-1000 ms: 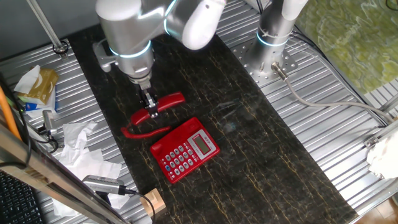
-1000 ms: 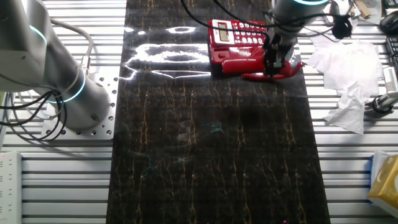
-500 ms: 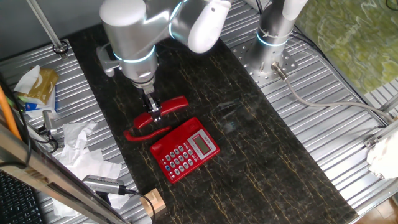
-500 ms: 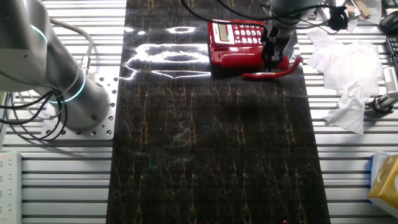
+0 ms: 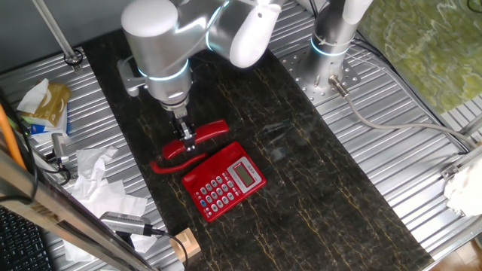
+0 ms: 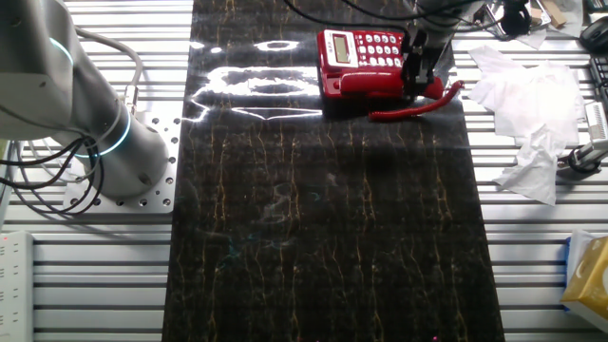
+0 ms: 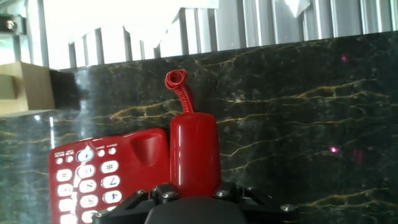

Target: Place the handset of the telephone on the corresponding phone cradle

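The red telephone (image 5: 224,181) sits on the dark marbled mat, its keypad and pale display up. It also shows in the other fixed view (image 6: 361,65) and at the lower left of the hand view (image 7: 102,177). My gripper (image 5: 187,141) is shut on the red handset (image 5: 197,136) at its middle and holds it lifted, just beside the phone's upper-left edge. In the hand view the handset (image 7: 193,152) stands between my fingers, next to the cradle recess (image 7: 148,149). Its red cord (image 5: 167,162) trails on the mat.
Crumpled white paper (image 5: 98,181) and a yellow-white box (image 5: 45,105) lie on the slatted metal left of the mat. A small wooden block (image 5: 184,245) sits near the front left. A second arm's base (image 5: 331,45) stands at the back right.
My gripper has carried the handset toward the phone base at the same height; it now hangs right at the phone's edge.
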Robot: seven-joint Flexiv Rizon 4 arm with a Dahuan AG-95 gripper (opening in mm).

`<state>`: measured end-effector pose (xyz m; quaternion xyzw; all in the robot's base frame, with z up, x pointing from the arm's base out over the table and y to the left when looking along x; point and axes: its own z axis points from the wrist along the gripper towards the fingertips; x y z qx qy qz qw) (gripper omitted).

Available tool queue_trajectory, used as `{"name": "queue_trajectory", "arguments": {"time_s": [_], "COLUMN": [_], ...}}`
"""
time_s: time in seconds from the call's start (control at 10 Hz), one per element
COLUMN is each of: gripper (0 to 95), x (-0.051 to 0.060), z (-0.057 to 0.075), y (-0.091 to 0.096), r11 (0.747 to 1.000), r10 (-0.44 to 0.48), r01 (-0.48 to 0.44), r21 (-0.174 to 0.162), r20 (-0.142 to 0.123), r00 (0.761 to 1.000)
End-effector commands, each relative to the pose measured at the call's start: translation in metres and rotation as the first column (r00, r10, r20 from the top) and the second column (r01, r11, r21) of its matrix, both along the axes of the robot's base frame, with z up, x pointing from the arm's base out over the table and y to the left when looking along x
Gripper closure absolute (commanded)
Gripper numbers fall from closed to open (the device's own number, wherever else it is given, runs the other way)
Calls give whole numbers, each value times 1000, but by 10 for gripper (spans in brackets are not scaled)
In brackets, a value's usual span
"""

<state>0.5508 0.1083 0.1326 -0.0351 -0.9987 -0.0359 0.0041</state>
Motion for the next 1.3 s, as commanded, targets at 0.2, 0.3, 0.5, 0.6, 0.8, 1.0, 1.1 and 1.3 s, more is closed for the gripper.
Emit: {"name": "queue_trajectory", "arguments": {"time_s": [0.2,0.3,0.5,0.6,0.8,1.0,1.1,1.3], "gripper": [950,950,950,950,950,950,950,950], "x": [0,-1,-3,-4,-4,-4,-4,-4], "z": [1,0,-2,-2,-2,-2,-2,-2], "y": [5,8,13,16,16,17,17,17], "r11": [1000,1000,999,999,999,1000,1000,998], "r10": [-13,-21,-30,-33,-28,-19,-7,51], "r01": [13,21,30,33,28,19,7,-51], "r21": [12,17,17,16,17,14,4,-44], "r20": [4,8,7,4,5,6,5,4], "r00": [1000,1000,1000,999,1000,1000,1000,999]}}
